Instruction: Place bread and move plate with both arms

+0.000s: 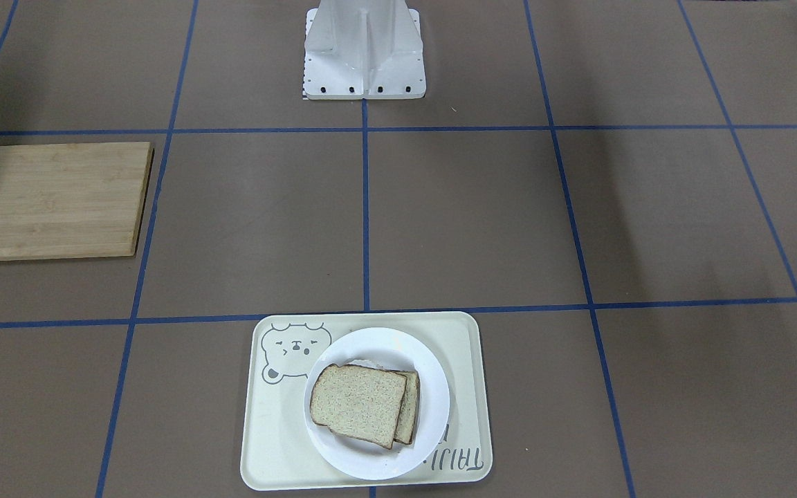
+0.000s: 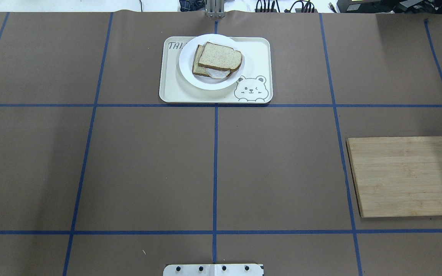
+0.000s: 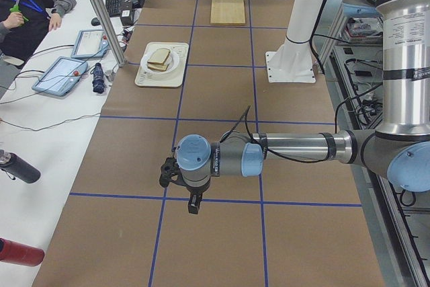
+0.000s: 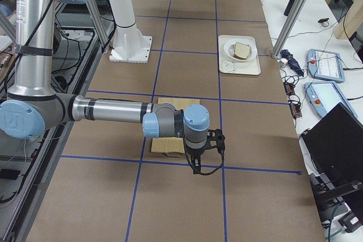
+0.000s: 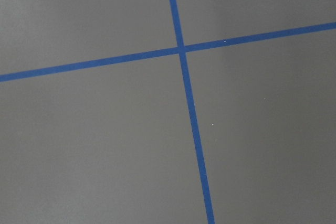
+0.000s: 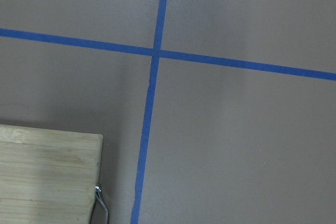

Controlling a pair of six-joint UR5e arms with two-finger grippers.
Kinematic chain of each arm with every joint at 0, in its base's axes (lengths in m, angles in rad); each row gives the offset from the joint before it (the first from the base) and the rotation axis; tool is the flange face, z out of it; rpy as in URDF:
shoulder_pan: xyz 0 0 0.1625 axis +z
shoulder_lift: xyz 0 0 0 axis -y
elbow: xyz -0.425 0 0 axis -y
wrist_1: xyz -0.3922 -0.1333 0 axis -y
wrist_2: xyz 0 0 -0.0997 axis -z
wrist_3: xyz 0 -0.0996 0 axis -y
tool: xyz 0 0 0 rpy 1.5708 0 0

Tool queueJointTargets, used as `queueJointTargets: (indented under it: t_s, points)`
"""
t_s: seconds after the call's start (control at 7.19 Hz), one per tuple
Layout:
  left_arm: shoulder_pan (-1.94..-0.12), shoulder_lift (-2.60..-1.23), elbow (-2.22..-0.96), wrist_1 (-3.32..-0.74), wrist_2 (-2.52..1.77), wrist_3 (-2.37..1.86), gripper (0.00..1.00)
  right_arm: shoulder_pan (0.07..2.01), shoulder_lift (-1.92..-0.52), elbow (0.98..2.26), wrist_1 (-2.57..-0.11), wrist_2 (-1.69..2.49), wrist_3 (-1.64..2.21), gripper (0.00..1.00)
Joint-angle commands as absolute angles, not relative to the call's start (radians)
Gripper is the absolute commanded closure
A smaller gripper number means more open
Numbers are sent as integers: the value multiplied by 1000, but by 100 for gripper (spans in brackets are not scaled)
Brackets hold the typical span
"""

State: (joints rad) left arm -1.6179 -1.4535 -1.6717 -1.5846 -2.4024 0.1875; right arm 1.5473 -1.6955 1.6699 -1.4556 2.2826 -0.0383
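The plain bread (image 2: 219, 56) lies on top of a second slice with fried egg white (image 2: 217, 73), both on the white plate (image 2: 185, 65). The plate sits on the cream bear tray (image 2: 259, 50) at the table's far middle. In the front view the bread (image 1: 357, 404) covers most of the plate (image 1: 433, 387). My left gripper (image 3: 193, 203) shows only in the left side view, low over bare table and far from the plate; I cannot tell its state. My right gripper (image 4: 198, 168) shows only in the right side view, beside the wooden board; I cannot tell its state.
A wooden cutting board (image 2: 405, 176) lies on the robot's right side, and its corner with a metal loop shows in the right wrist view (image 6: 47, 177). The white robot pedestal (image 1: 364, 55) stands at the near edge. Blue tape lines grid the brown table. A person (image 3: 20, 18) sits at a side desk.
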Motion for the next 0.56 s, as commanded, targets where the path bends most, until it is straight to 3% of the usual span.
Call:
queueJointTargets:
  t_s: [0.0, 0.42]
  points:
    - [-1618, -1450, -1677, -1588, -2401, 192, 2, 1545, -1668, 1667, -1479, 2283, -34, 0]
    - [-1621, -1448, -1675, -1588, -2401, 190, 2, 1545, -1606, 1667, -1575, 2279, -35, 0]
